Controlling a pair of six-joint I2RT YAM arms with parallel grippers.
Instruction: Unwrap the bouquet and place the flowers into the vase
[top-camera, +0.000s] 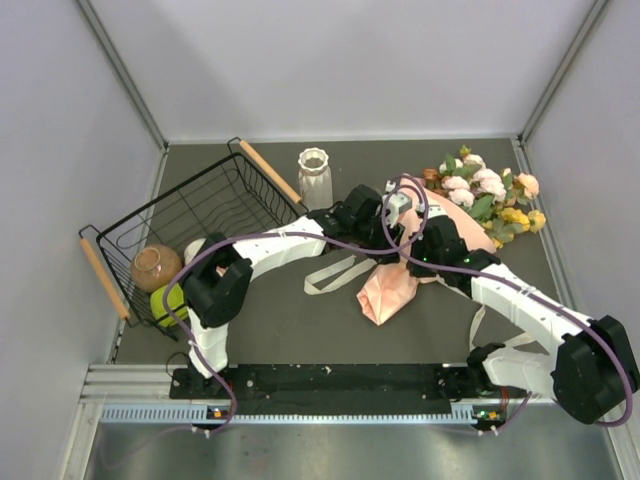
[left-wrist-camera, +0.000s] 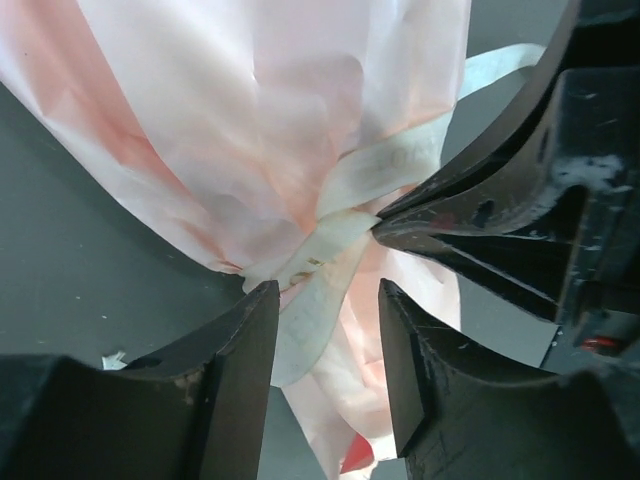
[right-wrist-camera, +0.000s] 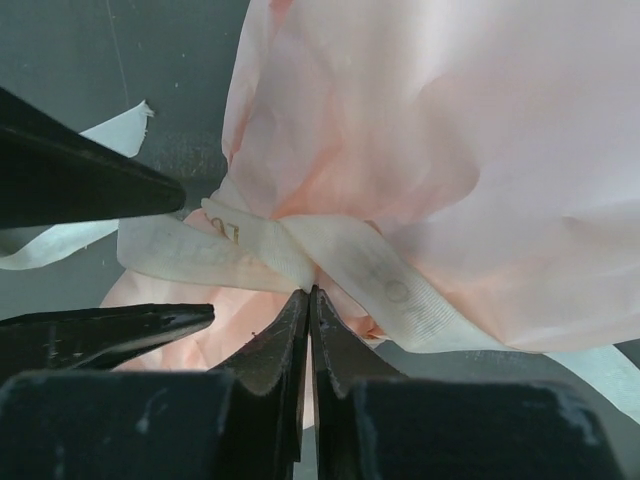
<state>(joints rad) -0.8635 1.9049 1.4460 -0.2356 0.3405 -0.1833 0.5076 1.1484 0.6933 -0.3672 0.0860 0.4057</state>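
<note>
Centrally: ribbon knot (right-wrist-camera: 298, 258) at bouquet (top-camera: 392, 290) waist; right end effector (right-wrist-camera: 308, 291) clenched at it, left end effector (left-wrist-camera: 325, 290) released alongside.

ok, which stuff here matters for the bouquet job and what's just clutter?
Job: salmon-pink paper-wrapped bouquet; cream ribbon; pink, yellow and cream flowers; white ribbed ceramic vase.
Clutter: black wire basket with wooden handles; round brown pot; green object in it.

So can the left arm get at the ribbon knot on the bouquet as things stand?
Probably yes. The left tool stands open at the ribbon knot, a ribbon tail lying between its jaws. The right tool, shut at the same knot, crowds one side but leaves that approach free.
</note>
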